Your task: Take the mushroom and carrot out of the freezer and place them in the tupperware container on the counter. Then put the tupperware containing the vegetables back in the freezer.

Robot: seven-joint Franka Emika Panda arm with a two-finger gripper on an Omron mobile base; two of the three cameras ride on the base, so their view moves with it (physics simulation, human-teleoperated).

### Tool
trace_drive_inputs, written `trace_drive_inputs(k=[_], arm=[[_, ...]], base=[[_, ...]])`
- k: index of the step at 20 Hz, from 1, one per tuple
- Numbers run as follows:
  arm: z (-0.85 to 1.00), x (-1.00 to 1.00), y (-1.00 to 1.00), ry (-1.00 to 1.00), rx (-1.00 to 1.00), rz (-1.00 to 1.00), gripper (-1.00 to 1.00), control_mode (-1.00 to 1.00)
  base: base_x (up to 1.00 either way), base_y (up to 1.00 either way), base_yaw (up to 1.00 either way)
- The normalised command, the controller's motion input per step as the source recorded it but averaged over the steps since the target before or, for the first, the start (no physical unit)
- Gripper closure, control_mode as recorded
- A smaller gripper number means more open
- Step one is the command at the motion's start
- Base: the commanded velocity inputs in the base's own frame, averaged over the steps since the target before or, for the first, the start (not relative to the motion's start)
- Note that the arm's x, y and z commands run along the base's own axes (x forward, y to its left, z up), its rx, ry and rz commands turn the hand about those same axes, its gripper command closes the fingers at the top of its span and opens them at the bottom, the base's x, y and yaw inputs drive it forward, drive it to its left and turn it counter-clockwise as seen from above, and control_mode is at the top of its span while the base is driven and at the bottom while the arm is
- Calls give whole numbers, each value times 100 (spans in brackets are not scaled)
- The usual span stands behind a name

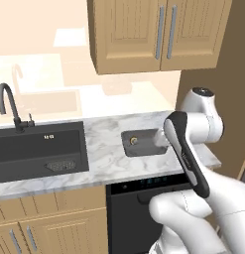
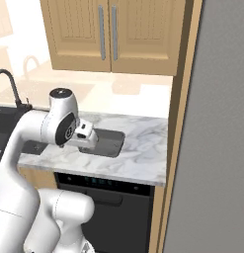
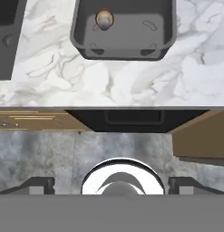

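The dark grey tupperware container (image 1: pixel 146 144) (image 2: pixel 109 142) (image 3: pixel 131 34) rests on the white marble counter (image 1: pixel 101 149) (image 3: pixel 109 81). A small tan mushroom (image 1: pixel 134 141) (image 3: pixel 104 19) lies inside it, at its left end. My gripper (image 3: pixel 112 186) hangs above the counter's front edge, on the near side of the container, pointing down. Its fingertips (image 3: pixel 38 185) stand wide apart with nothing between them, so it is open. The white hand (image 2: pixel 85 136) sits just in front of the container. The freezer (image 2: pixel 220 148) is a flat grey front at the right. The carrot is out of view.
A black sink basin (image 1: pixel 39 149) with a dark faucet (image 1: pixel 9 106) lies left of the container. The black dishwasher (image 1: pixel 136 203) (image 3: pixel 133 120) sits below the counter. Wood wall cabinets (image 1: pixel 158 34) hang above. My own arm (image 1: pixel 188 154) crosses in front of the container's right end.
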Motion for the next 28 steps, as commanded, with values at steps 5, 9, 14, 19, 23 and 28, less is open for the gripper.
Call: trace_drive_inputs(k=[5, 9, 14, 19, 23, 28], arm=[[0, -39, -4, 5, 1, 0, -100, 100], [0, 0, 0, 0, 0, 0, -100, 100], [0, 0, 0, 0, 0, 0, -100, 100], [0, 0, 0, 0, 0, 0, -100, 100], [0, 0, 0, 0, 0, 0, -100, 100], [0, 0, 0, 0, 0, 0, -100, 100]], base=[[-35, -3, 0], [-100, -27, -3], [-93, -52, -6], [-10, -86, 0], [3, -98, 10], [18, -87, 9]])
